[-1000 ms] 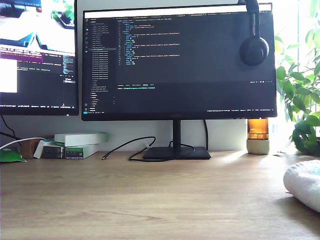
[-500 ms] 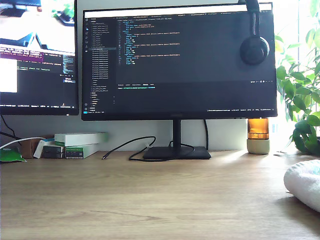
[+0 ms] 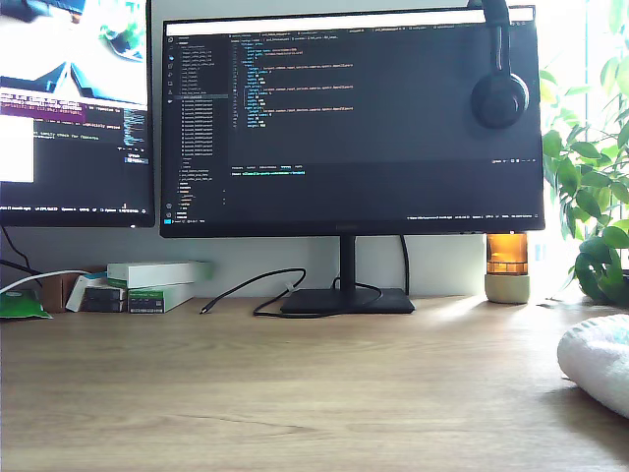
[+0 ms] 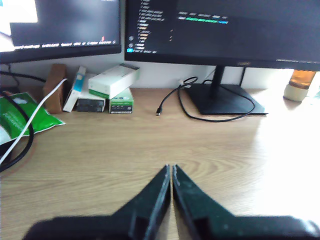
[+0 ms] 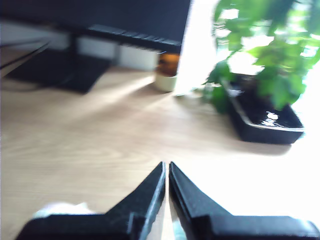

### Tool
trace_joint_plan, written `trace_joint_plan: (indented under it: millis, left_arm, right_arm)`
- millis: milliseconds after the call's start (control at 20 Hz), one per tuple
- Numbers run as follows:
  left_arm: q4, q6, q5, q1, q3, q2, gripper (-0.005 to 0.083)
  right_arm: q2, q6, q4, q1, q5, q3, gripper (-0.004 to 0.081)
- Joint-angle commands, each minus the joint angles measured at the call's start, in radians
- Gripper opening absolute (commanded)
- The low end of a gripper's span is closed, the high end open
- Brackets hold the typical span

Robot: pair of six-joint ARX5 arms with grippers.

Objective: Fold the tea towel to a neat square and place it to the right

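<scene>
The tea towel (image 3: 600, 362) lies on the desk (image 3: 295, 393) at the exterior view's right.

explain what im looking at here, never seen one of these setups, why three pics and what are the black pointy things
These are three cameras on one desk at the same moment. One stands off the robot and looks across the wooden desk at two monitors; neither arm shows in it. The other two ride on the robot's arms, just behind each claw. The black points are those claws: my first gripper and my second gripper, each with its jaws closed and nothing between them. The pale fluffy lump at the exterior view's right edge is the tea towel, lying loose, with nothing holding it. Also there: some small boxes, a cable and a potted plant.
</scene>
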Motion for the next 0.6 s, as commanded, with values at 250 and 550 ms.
trace_joint_plan:
  millis: [250,550]
  left_arm:
    - [0.005,-0.001,0.007,-0.003,-0.015,-0.004,-0.0011]
    - [-0.030,0.036,-0.037,-0.003,-0.015,-0.010,-0.0011]
  right_arm:
    - [-0.126,0.097,0.030,-0.093,-0.056,-0.122,-0.0011]
    - [-0.126,0.049,0.050,-0.101,-0.135,-0.131,-0.0011]
